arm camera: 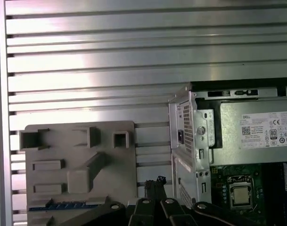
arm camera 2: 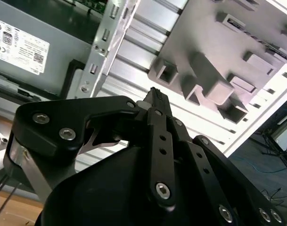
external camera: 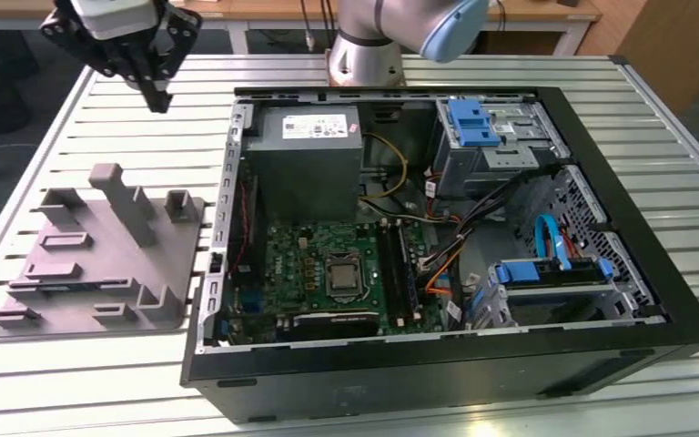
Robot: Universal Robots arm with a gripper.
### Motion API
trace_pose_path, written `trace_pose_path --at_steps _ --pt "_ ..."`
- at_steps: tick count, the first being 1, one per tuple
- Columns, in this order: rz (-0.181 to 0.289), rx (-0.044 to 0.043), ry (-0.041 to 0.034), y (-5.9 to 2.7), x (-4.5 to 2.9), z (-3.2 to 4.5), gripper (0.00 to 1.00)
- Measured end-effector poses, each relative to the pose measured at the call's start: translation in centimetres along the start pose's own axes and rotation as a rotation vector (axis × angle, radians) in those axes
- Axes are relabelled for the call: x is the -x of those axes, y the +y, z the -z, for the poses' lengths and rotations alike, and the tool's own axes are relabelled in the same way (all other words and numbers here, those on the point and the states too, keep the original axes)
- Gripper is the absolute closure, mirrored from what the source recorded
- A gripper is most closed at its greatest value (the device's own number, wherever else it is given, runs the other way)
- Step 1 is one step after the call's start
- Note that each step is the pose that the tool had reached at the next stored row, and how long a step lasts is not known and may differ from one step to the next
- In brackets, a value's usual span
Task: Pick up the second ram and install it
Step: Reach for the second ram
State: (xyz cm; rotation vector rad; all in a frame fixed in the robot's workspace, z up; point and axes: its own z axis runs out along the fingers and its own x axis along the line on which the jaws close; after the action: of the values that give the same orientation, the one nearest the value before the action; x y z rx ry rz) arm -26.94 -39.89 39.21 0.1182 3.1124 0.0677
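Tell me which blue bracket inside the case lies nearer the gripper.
The upper blue bracket, level with the grey power supply; the lower blue bracket sits by the near wall of the case, farther from the gripper.

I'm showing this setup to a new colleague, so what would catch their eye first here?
The open computer case dominates the slatted table, its motherboard exposed. At the exterior view's left sits a grey fixture tray; a thin dark strip in it may be the second ram. The gripper hangs shut and empty above the table near it.
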Motion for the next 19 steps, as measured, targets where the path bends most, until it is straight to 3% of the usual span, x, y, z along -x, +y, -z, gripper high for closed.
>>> trace_pose_path --at_steps 11,19 --pt "0.000 0.0000 -0.0001 -0.37 -4.89 0.05 0.90" --pt "0.000 -0.0001 0.0000 -0.59 -7.79 0.07 0.90"
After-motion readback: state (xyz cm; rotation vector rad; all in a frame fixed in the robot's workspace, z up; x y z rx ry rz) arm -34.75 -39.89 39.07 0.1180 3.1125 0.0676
